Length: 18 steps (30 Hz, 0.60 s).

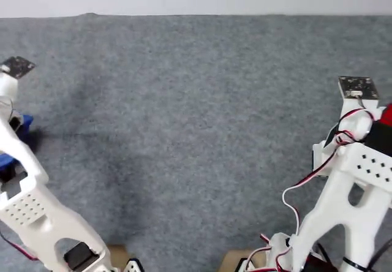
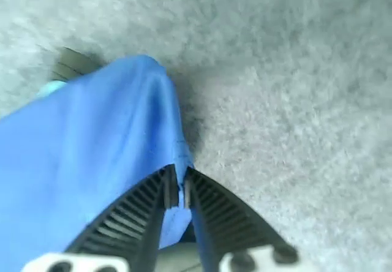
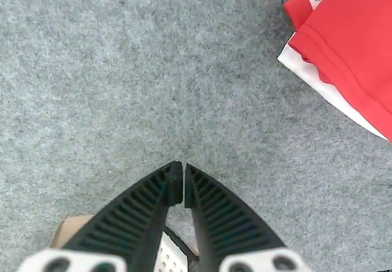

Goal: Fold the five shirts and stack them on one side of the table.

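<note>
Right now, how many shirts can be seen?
3: blue shirt in the left gripper; red shirt lying on a white shirt beside the right arm. Others may be hidden.

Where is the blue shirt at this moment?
The blue shirt is pinched in the left gripper, over the grey mat at the high view's left edge.

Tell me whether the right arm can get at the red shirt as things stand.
Probably yes: the red shirt lies near the right arm, only bare gray felt between, and its jaws are shut on nothing.
</note>
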Each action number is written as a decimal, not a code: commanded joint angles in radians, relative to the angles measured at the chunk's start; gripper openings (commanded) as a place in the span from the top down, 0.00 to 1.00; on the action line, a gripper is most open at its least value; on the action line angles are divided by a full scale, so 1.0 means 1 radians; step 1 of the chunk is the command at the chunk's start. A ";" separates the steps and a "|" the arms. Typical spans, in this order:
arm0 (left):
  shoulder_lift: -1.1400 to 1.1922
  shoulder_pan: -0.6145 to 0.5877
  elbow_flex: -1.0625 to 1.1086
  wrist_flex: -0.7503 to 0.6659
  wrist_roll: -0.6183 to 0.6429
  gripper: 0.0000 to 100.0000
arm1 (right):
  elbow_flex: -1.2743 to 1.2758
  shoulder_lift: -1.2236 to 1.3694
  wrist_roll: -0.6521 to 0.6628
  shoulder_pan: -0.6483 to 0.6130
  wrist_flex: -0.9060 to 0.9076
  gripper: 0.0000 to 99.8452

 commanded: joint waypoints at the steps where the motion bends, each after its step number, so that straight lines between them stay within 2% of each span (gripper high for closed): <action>1: -0.138 0.055 -0.051 0.032 0.034 1.00 | -0.006 -0.042 0.006 -0.008 0.042 0.99; 5: -0.322 0.163 -0.008 0.031 0.144 1.00 | -0.006 -0.042 0.006 -0.008 0.042 0.99; 9: -0.526 0.327 0.047 0.031 0.302 1.00 | -0.006 -0.042 0.006 -0.008 0.042 0.99; 14: -0.736 0.605 0.077 0.031 0.503 1.00 | -0.006 -0.042 0.006 -0.008 0.042 0.99; 18: -0.830 0.852 0.068 0.029 0.608 1.00 | -0.006 -0.042 0.006 -0.008 0.042 0.99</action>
